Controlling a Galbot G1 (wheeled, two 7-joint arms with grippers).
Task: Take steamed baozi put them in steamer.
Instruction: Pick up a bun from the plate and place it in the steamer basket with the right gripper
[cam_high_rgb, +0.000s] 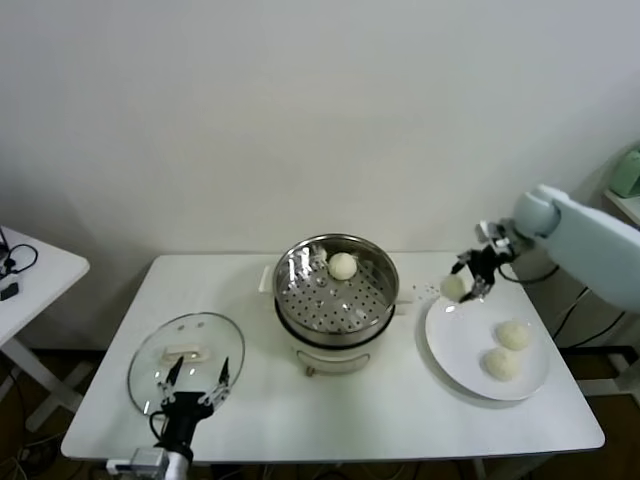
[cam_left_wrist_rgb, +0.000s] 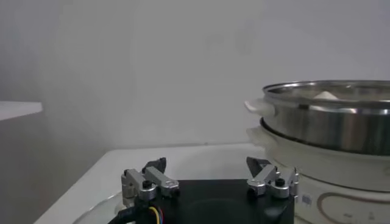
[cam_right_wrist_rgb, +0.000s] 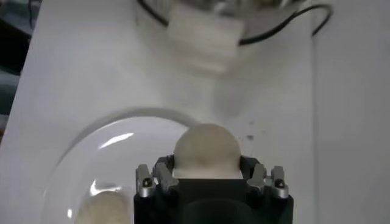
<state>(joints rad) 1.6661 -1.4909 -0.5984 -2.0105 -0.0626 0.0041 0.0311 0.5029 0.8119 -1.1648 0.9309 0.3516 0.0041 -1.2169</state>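
The right gripper (cam_high_rgb: 466, 285) jaws clamp a baozi (cam_high_rgb: 454, 287) above the plate's (cam_high_rgb: 450, 350) far edge; the steamer (cam_high_rgb: 335, 290) lies to its left. The left gripper (cam_high_rgb: 192, 385) idles with jaws spread, near the glass lid (cam_high_rgb: 165, 350).

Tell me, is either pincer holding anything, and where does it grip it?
The right pincer holds one steamed baozi by its opposite sides, lifted above the plate. The left pincer is open and empty over the glass lid.
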